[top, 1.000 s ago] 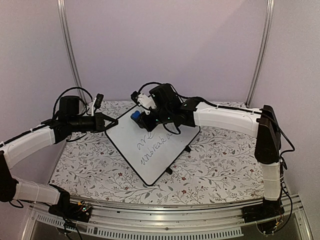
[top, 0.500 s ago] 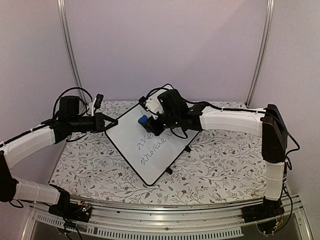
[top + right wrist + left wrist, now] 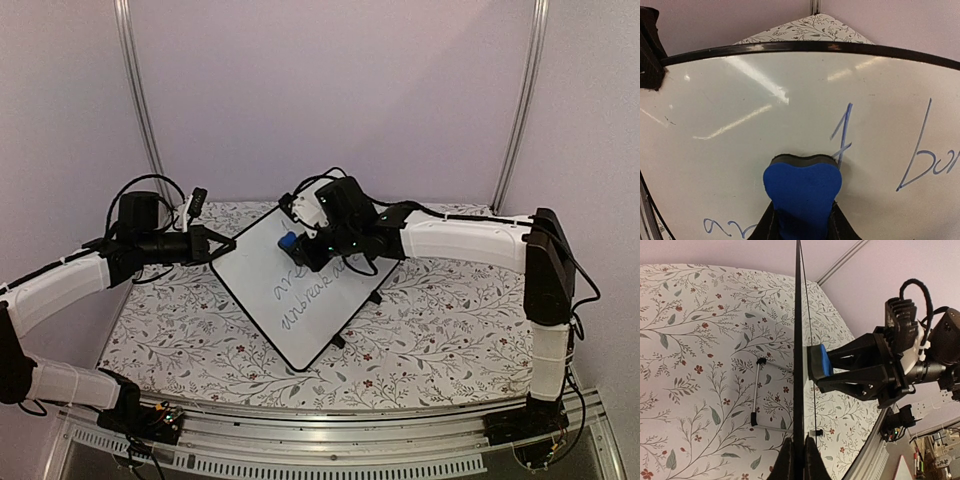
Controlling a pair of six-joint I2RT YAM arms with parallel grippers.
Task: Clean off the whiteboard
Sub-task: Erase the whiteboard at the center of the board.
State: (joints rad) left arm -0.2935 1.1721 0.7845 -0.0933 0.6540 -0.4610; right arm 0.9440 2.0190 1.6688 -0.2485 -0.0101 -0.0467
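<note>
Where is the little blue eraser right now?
Top view, centre: the eraser sits in the right arm's jaws, pressed against the far half of the whiteboard, near the handwriting.

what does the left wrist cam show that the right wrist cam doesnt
Only left wrist: the whiteboard edge-on, clamped in the left gripper, its wire stand behind it, the floral table, and the right gripper from the side. Only right wrist: the board's face with blue handwriting. Both: the blue eraser held by the right gripper against the board's face.
</note>
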